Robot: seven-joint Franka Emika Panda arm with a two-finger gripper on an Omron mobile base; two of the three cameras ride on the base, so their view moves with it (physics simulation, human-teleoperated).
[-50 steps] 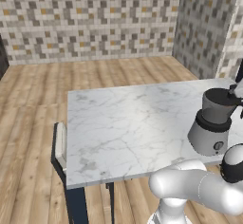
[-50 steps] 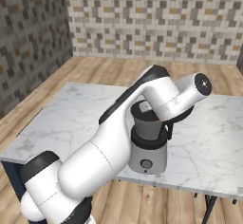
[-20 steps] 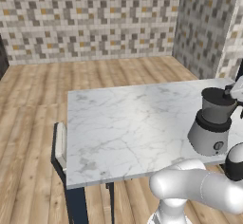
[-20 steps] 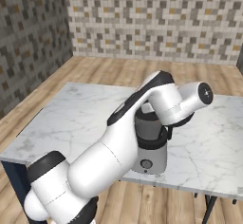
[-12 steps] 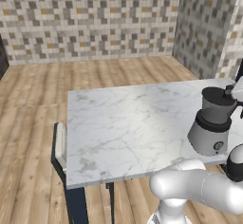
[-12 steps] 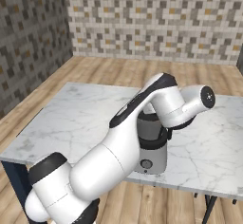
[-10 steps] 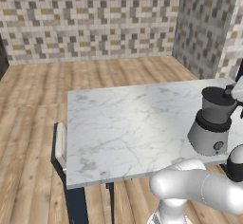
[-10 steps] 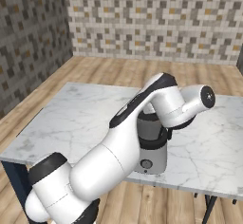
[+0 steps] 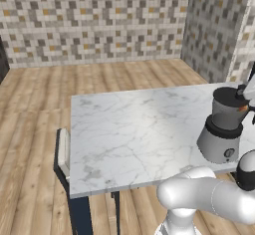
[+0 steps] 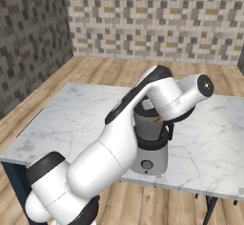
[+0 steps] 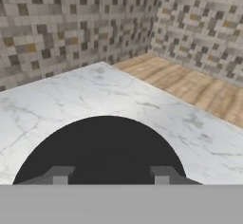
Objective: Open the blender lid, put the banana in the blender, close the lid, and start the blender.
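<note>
While the blender (image 9: pixel 223 129) stands on the tabletop (image 9: pixel 134 129), the arm (image 10: pixel 143 124) only partly hides its jar; the end effector (image 11: pixel 110 173) grips the lid (image 11: pixel 104 147).

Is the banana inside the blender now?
Yes. A bit of orange banana shows through the dark jar of the blender, which stands upright on the marble table.

We see rendered home kitchen. Walls (image 9: pixel 99 20) clad in small mosaic tiles, grey, beige, orange specks, typical backsplash style. Floor (image 9: pixel 30 129) laid in warm wood planks. White marble-top table (image 9: pixel 134 129) stands mid-room on dark legs. We note blender (image 9: pixel 224 129), grey metal base with dark jar, standing on table near its edge: kitchen appliance confirming setting.
</note>
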